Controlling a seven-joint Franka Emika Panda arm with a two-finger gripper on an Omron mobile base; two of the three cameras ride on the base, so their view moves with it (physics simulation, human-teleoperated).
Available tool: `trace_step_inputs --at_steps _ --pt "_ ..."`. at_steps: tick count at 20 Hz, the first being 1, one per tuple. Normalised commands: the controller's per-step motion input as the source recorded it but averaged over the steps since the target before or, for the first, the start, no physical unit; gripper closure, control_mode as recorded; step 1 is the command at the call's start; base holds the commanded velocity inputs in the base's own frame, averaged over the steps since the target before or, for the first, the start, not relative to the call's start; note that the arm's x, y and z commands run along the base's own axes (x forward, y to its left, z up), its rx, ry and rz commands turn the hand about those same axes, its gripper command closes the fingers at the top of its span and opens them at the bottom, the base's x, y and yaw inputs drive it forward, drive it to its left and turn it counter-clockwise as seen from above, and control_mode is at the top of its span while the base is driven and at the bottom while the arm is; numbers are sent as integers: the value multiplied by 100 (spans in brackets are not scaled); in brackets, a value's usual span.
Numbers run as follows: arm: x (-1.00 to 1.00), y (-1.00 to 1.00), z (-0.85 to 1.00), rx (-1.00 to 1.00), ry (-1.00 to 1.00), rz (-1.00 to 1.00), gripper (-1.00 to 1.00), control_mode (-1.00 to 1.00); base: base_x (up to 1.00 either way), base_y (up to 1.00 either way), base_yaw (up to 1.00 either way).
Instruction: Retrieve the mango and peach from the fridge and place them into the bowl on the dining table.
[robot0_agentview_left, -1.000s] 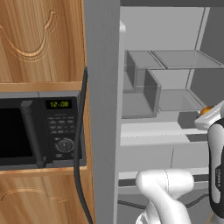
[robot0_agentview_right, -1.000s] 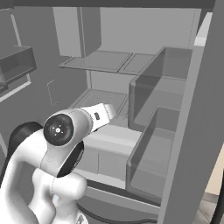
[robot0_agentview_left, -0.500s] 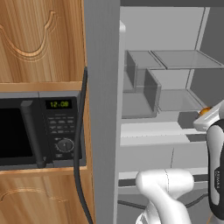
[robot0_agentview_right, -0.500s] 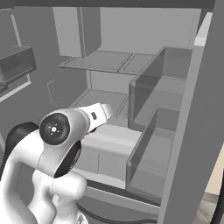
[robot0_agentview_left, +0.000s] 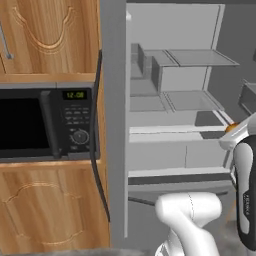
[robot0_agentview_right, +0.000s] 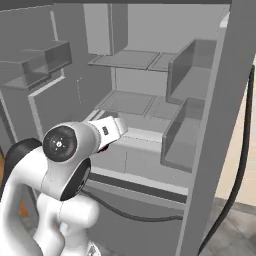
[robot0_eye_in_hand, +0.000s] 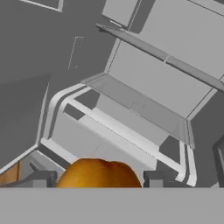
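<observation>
So I have the mango (robot0_eye_in_hand: 98, 173) clasped between my fingers (robot0_eye_in_hand: 99, 178), in front of the open fridge (robot0_agentview_left: 175, 107). It has yet to reach the bowl on the dining table; afterwards, I judge, the peach needs fetching.

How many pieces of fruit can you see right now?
1: a yellow-orange mango sits between the fingers, in front of the open fridge. Others may be hidden.

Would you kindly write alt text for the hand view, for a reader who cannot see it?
An orange-yellow mango sits between the two dark fingertips of the hand, which are closed on it. Beyond it, the open fridge shows pale grey shelves and drawers.
</observation>
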Motion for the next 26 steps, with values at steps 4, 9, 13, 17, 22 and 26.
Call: trace_step_inputs --at_steps 4,9,13,17,22,26 --pt "0 0 0 0 0 0 100 100 -74 -4 16" --pt "0 0 0 0 0 0 100 100 -43 -16 33" --pt "0 0 0 0 0 0 100 100 -55 -22 33" --pt "0 0 0 0 0 0 100 100 -90 -37 30" --pt "0 0 0 0 0 0 100 100 -96 -42 29" --pt "0 0 0 0 0 0 100 100 -93 -38 30"
